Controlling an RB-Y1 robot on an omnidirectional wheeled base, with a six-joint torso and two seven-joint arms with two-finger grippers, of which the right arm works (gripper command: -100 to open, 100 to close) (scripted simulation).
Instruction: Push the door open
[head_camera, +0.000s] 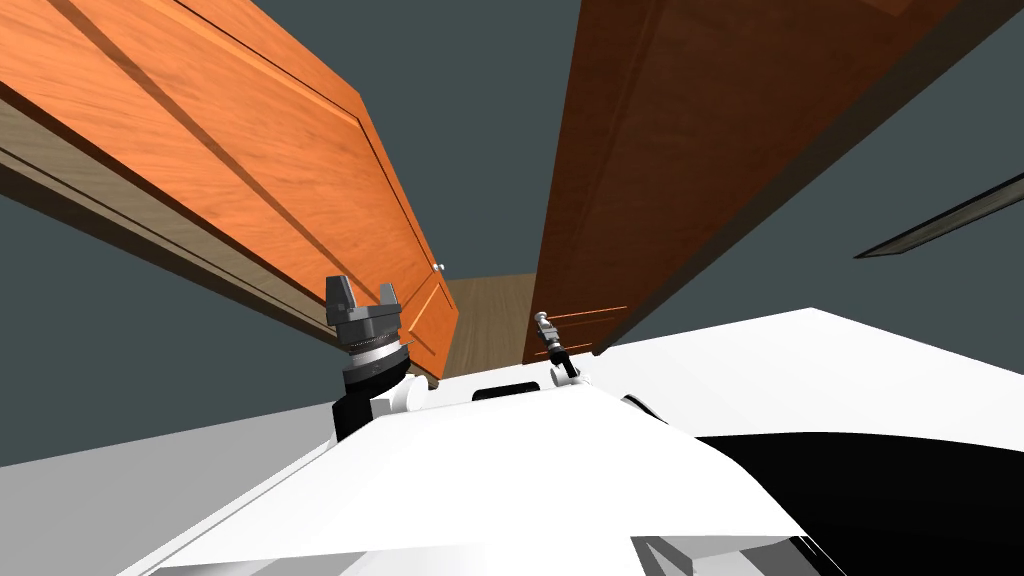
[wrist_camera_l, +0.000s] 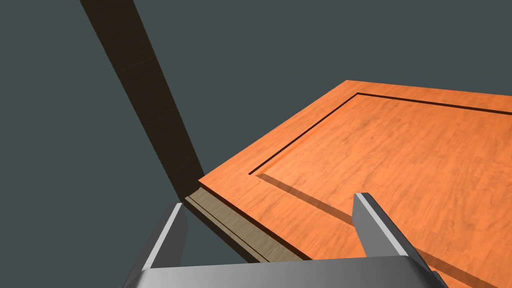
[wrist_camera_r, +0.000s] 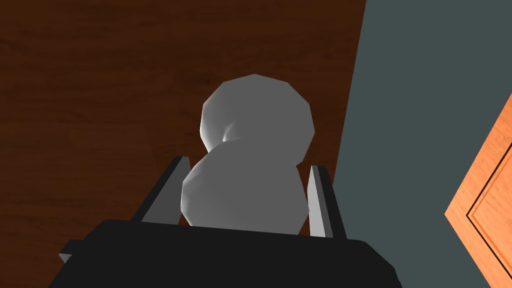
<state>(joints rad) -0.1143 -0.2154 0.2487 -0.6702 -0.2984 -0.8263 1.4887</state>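
Dark brown wooden panelled door at 1 o'clock, in shadow, bordering the gap ahead. Round grey knob on its face, clamped between the right gripper's fingers, one blade against each side. Bright orange wooden panelled door at 10 o'clock, across the gap, with its own small grey knob near the free edge. Strip of light wooden floor at 12 o'clock between the two doors. Left gripper at 11 o'clock, just beside the orange door's lower face, fingers spread apart and holding nothing; contact with the panel not clear. Past those fingers, the orange door's recessed panel, its pale tan edge and a dark brown wooden strip against a dark grey wall.
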